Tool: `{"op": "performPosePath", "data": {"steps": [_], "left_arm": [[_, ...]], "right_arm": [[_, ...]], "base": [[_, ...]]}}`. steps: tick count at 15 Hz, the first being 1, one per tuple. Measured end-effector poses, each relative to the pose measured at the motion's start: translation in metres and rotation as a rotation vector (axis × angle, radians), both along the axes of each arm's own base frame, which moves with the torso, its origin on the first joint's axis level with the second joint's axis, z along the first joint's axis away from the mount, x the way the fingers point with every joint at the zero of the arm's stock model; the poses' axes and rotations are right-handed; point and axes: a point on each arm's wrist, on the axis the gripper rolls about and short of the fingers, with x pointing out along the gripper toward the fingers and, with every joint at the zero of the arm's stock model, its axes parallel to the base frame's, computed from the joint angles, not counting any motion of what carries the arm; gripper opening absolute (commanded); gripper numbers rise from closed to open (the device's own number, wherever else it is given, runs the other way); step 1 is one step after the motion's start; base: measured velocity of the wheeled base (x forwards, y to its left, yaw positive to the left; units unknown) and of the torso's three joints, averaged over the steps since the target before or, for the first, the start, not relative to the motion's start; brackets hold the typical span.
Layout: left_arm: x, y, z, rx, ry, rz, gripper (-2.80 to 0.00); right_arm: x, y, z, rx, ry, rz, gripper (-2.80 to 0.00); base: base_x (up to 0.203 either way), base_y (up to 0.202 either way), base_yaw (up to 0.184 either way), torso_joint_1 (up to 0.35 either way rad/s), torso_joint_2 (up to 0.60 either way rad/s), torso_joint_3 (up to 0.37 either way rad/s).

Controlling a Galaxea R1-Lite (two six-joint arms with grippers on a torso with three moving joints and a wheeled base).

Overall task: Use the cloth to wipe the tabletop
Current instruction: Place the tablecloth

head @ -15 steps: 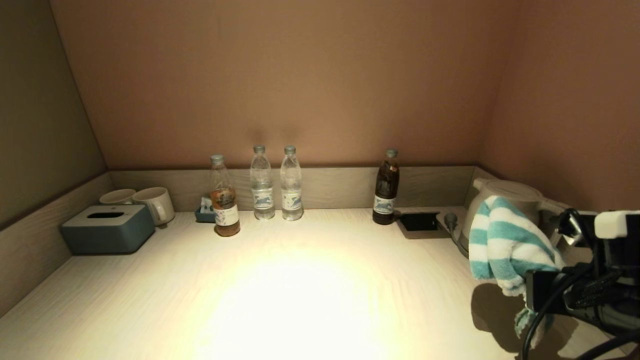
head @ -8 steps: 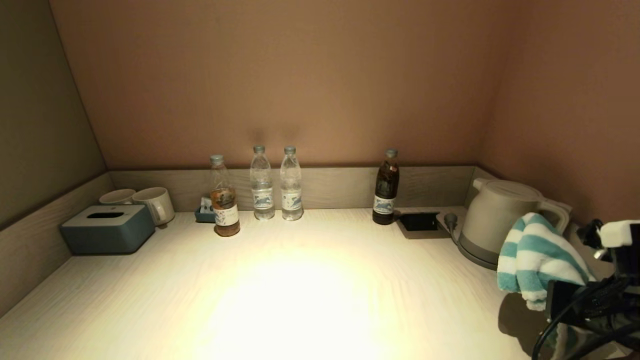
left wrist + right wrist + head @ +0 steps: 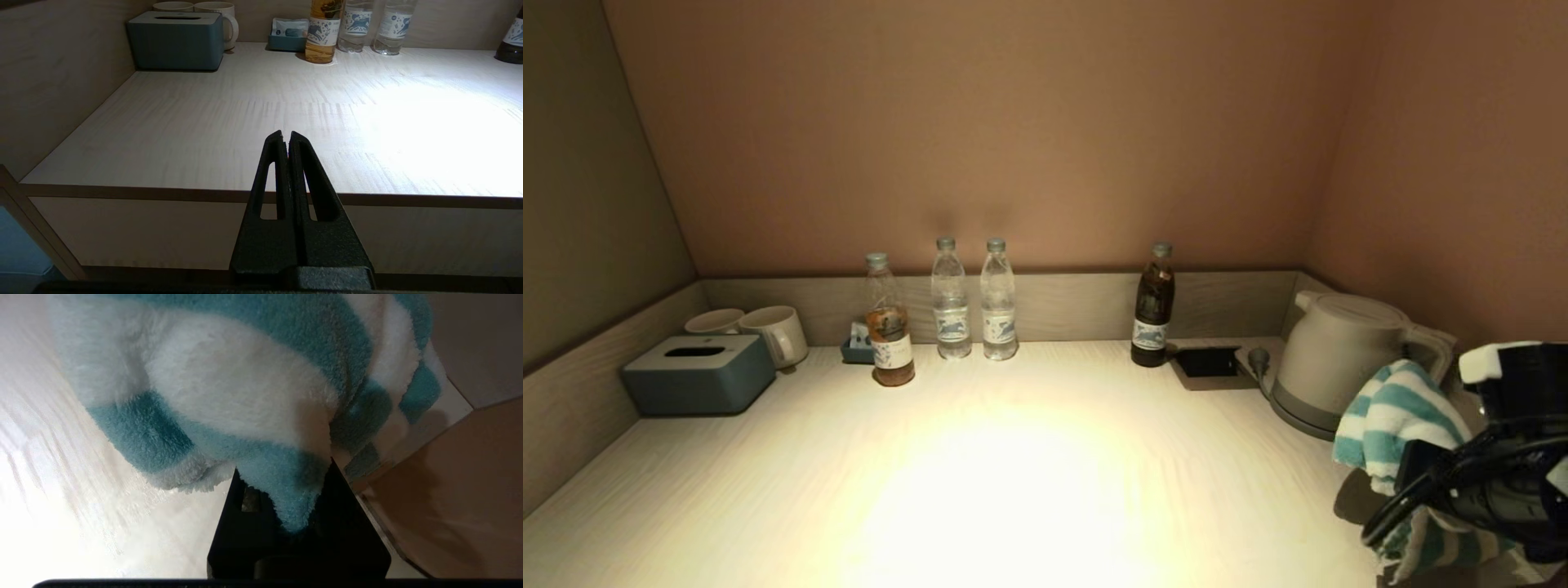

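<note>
Clamping the striped cloth [image 3: 245, 388], the right gripper [image 3: 282, 486] sits at the worktop's [image 3: 1029, 490] right front corner, just in front of the kettle [image 3: 1327, 351]. Cloth bunches over the gripper, folds draping toward the surface; contact with the worktop not clear. Left gripper [image 3: 287, 139] parked off the front edge, jaws pressed together, holding nothing. Bottles [image 3: 968, 302] stand along the back wall.

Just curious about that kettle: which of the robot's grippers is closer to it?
Right. The right gripper, shut on the striped cloth, is just in front of the kettle; the left gripper waits off the tabletop's near edge.
</note>
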Motion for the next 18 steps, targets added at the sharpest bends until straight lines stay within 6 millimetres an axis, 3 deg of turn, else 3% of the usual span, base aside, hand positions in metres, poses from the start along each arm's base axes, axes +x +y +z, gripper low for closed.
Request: {"op": "performPosePath", "data": {"steps": [5, 12, 13, 18], "left_arm": [[0.000, 0.000, 0.000, 0.000, 0.000, 0.000, -2.80], [0.000, 0.000, 0.000, 0.001, 0.000, 0.000, -2.80], [0.000, 0.000, 0.000, 0.000, 0.000, 0.000, -2.80], [0.000, 0.000, 0.000, 0.000, 0.000, 0.000, -2.80]], "right_arm": [[0.030, -0.005, -0.005, 0.025, 0.016, -0.033, -2.80], [0.040, -0.008, -0.023, 0.038, 0.080, -0.059, -2.80], [0.040, -0.009, -0.024, 0.038, 0.085, -0.061, 0.00], [0.041, -0.012, -0.027, 0.039, 0.100, -0.070, 0.00]], "base": [[0.000, 0.000, 0.000, 0.000, 0.00, 0.000], [0.000, 0.000, 0.000, 0.000, 0.00, 0.000], [0.000, 0.000, 0.000, 0.000, 0.00, 0.000], [0.000, 0.000, 0.000, 0.000, 0.00, 0.000]]}}
